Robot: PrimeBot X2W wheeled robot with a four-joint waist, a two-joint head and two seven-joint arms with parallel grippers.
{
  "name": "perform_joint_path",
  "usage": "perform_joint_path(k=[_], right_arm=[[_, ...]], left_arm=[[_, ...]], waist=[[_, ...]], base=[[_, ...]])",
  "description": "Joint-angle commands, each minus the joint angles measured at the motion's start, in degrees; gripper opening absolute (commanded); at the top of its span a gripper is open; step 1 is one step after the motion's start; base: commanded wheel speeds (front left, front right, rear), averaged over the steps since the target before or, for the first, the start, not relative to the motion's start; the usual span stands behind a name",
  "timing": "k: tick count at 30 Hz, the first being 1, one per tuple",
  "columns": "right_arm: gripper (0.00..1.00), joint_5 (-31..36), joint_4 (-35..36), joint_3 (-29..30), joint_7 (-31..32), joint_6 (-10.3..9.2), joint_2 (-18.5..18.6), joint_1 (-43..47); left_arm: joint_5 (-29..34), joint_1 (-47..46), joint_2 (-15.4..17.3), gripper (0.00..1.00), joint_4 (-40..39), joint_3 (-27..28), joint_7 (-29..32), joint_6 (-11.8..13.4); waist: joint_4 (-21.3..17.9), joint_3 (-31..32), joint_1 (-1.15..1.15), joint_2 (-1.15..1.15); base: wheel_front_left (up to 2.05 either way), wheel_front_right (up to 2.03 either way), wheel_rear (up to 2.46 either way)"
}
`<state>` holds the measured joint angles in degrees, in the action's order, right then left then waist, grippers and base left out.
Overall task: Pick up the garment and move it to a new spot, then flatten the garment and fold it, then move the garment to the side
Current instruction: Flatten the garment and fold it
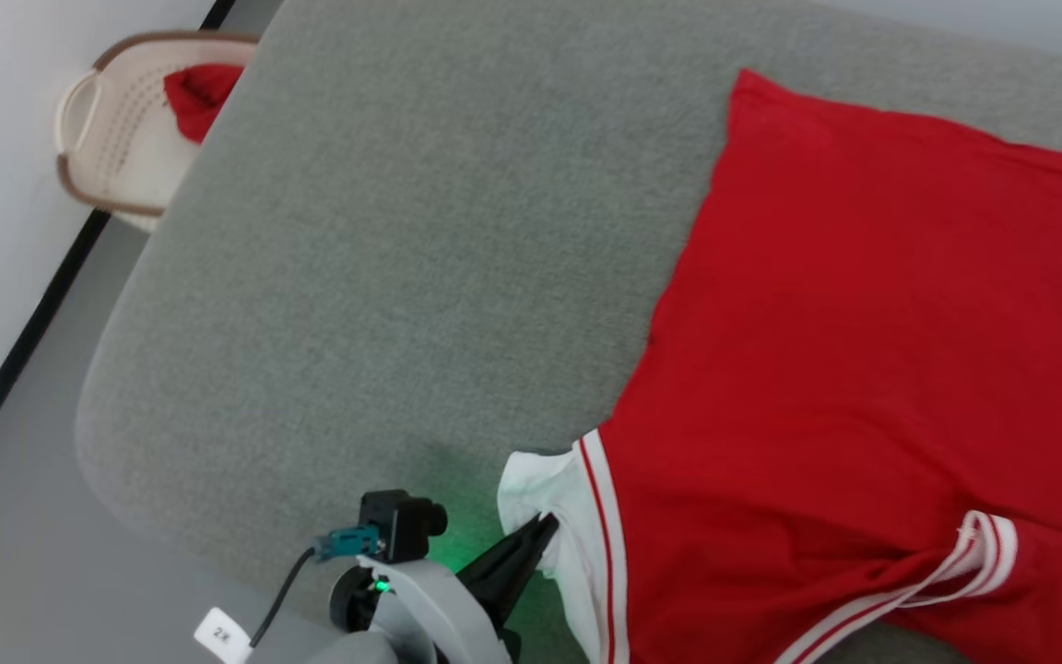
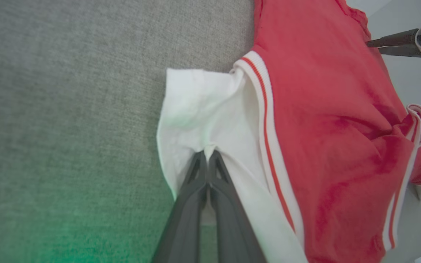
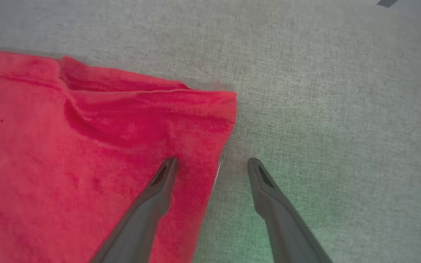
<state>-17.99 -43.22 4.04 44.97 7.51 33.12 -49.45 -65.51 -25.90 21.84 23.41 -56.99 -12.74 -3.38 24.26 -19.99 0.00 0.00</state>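
So, the bright red soft-fabric shirt with white short sleeves (image 1: 863, 369) is spread mostly flat on the grey fabric-covered tabletop (image 1: 402, 277). In the head view it takes up the right side, roughly 1 through 5 o'clock, with some bunching by the striped collar at about 4 o'clock. Its white sleeve (image 1: 531, 489) sticks out toward 6 o'clock.

The left gripper (image 1: 545, 527) comes in from 6 o'clock, its jaws pressed together and pinching that sleeve. The left wrist view shows it best: the two dark fingers meet at the left gripper's tips (image 2: 207, 153), with white sleeve fabric (image 2: 196, 109) puckered right at the pinch.

The right gripper (image 3: 212, 162) has its jaws spread wide and straddles the shirt's red edge near a corner (image 3: 228, 98). One finger (image 3: 159, 186) sits over the red cloth, the other (image 3: 269, 190) over bare grey surface. I can't tell if either one is actually touching.

Off the tabletop at 10 o'clock in the head view there's a beige perforated plastic basket (image 1: 79, 101) on the floor, with a small red cloth bundle (image 1: 199, 92) in it.
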Motion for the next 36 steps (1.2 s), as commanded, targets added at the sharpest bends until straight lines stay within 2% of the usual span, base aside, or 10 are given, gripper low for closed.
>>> perform_joint_path(k=[1, 5, 6, 7, 13, 20, 27, 36], right_arm=[[1.0, 1.3, -2.0, 1.1, 0.9, -0.04, -0.5, -1.4], [1.0, 3.9, -5.4, 2.4, 2.8, 0.0, -1.9, -1.9], [0.44, 4.5, -5.9, 2.0, 3.2, 0.0, -2.4, -1.9], [0.0, 5.0, -6.3, 2.0, 3.1, 0.0, -2.4, -1.8], [0.0, 5.9, -7.5, 1.5, 2.8, -0.01, -2.5, -3.0], [0.0, 2.1, -5.1, -0.6, 3.4, 0.0, -4.1, -2.5], [0.0, -4.2, 0.9, -4.9, 2.8, -0.01, -3.8, 2.4], [0.0, -13.5, 15.3, -8.0, 2.0, -0.01, -2.0, 18.0]], left_arm=[[0.2, -0.7, -0.5, 0.0, 1.5, -0.1, 0.1, 0.0], [0.3, -1.4, -1.3, 0.0, 2.6, -0.4, 0.0, -0.6], [0.2, -1.5, -1.5, 0.0, 2.9, -0.4, 0.0, -0.8], [0.2, -1.6, -1.6, 0.0, 3.2, -0.4, 0.0, -0.8], [-0.3, -1.2, -1.7, 0.0, 4.9, 0.2, -0.3, -1.0], [-0.4, -0.1, -0.2, 0.0, 5.9, 1.0, -0.8, -0.4], [-0.8, 1.4, 1.5, 0.0, 5.5, 1.7, -1.0, 0.4], [-1.5, 4.6, 4.6, 0.0, 3.2, 2.5, -1.0, 2.3]], waist=[[2.1, -2.1, 0.0, 0.0], [2.8, -2.6, 0.0, 0.0], [2.9, -2.7, 0.0, 0.0], [2.9, -2.8, 0.0, 0.0], [1.7, -2.3, 0.0, 0.0], [-1.9, 0.9, 0.0, 0.0], [-5.7, 4.4, 0.0, 0.0], [-11.1, 9.4, 0.0, 0.0]], base=[[0.0, 0.0, 0.0], [0.0, 0.0, 0.0], [0.0, 0.0, 0.0], [0.0, 0.0, 0.0], [0.0, 0.0, 0.0], [0.0, 0.0, 0.0], [0.0, 0.0, 0.0], [0.0, 0.0, 0.0]])
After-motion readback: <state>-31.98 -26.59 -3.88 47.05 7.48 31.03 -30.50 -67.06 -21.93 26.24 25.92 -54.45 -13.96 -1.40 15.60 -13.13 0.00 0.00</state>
